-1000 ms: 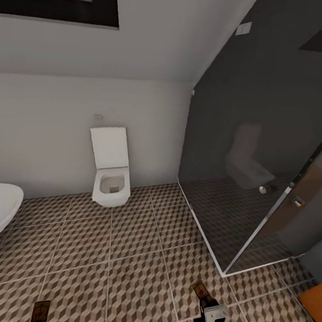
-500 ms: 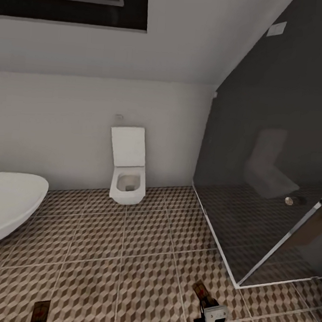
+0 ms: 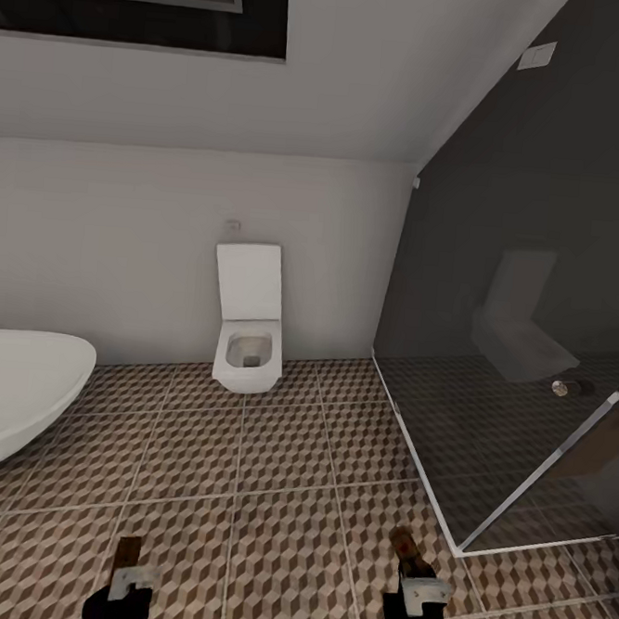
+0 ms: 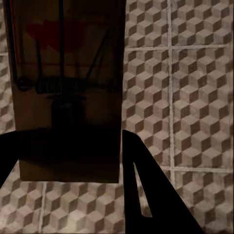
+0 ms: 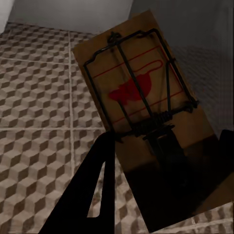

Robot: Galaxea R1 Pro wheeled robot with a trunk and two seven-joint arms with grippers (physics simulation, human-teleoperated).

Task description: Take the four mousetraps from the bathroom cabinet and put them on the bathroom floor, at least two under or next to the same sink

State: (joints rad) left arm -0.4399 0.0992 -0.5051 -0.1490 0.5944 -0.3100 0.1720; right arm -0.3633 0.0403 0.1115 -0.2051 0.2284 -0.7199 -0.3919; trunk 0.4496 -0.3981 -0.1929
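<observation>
Head view: the patterned bathroom floor of brown, beige and grey cube tiles with pale grout runs from the near edge to a white far wall; a white wall-hung toilet with its lid raised sits at the far wall, centre; the rounded end of a white oval bathtub comes in from the left; a dark glass shower enclosure with a chrome frame takes up the right side. At the near edge, left, the black left gripper holds a small flat tan wooden mousetrap that pokes out ahead of it above the tiles. At the near edge, right, the black right gripper holds a second tan wooden mousetrap with a red spot, near the shower's chrome corner. Left wrist view: the tan board with black wire spring and red mark sits between the two dark fingers, which close against its near end; cube tiles lie below, clearly apart from the board. Right wrist view: the other board, red spot and black wire bar plainly visible, is clamped at its near end between the dark fingers; it is tilted, with tiled floor beneath and the pale wall and dark shower panel beyond its far end
</observation>
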